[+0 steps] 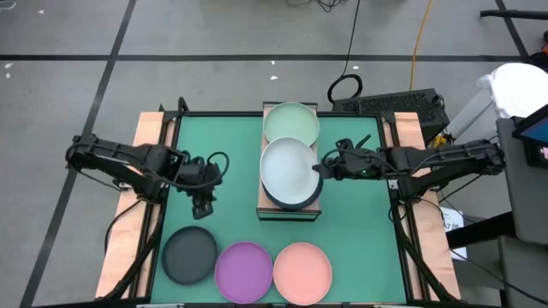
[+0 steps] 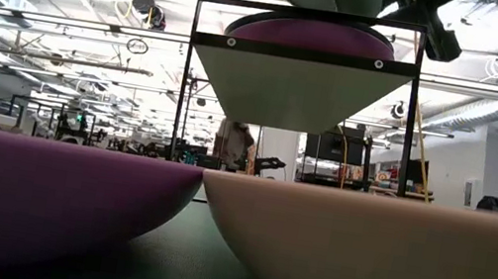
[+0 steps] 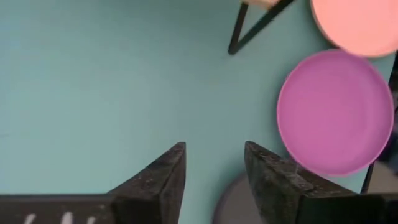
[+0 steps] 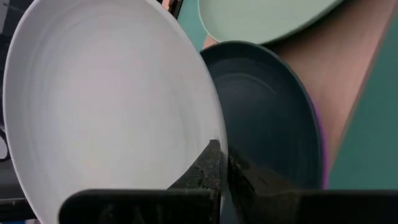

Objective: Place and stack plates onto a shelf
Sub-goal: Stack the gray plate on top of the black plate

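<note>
The wooden shelf [image 1: 267, 205] stands mid-table on a black frame. A pale green plate [image 1: 291, 122] lies on its far half. On its near half a dark grey plate [image 4: 267, 118] sits on a purple one [image 2: 311, 34]. My right gripper [image 1: 321, 165] is shut on the whitish-blue plate [image 1: 288, 167] above that stack. My left gripper [image 1: 203, 203] hangs open over the green mat, touching nothing, just beyond a dark grey plate [image 1: 190, 254]. A purple plate [image 1: 244, 271] and a pink plate [image 1: 302, 272] lie beside that one along the near edge. My right gripper pinches the whitish-blue plate by its rim [image 4: 211, 134] on the side toward the table's right, one finger [image 4: 208, 165] on the inner face and the other beneath. The fingers come slanting down from the table's right. The plate is tilted over the dark grey plate.
The green mat [image 1: 231, 145] has open room left of the shelf and between the shelf and the near row of plates. The shelf's black frame legs [image 3: 249, 31] stand on the mat. Wooden strips border both sides of the table.
</note>
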Action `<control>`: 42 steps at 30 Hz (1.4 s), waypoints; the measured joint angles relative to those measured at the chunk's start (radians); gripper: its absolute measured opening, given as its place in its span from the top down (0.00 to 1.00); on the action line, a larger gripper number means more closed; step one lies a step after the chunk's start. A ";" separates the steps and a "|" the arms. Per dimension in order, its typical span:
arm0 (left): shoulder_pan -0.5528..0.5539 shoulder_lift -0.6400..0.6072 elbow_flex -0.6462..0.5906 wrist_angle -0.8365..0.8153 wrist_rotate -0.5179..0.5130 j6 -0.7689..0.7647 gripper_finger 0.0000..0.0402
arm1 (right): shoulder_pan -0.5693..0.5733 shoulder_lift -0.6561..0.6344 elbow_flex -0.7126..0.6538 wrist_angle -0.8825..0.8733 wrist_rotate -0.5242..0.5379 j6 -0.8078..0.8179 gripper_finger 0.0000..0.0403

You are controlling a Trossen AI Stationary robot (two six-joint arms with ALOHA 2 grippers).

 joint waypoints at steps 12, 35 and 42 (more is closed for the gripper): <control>-0.049 0.000 -0.061 -0.038 -0.005 0.027 0.50 | 0.000 0.000 -0.046 -0.021 -0.026 0.004 1.00; -0.069 0.000 -0.307 0.043 0.054 -0.079 0.50 | 0.000 0.000 -0.048 -0.075 -0.051 0.010 0.98; -0.069 0.000 -0.307 0.051 0.053 -0.095 0.50 | 0.000 0.000 -0.048 -0.078 -0.047 0.031 0.98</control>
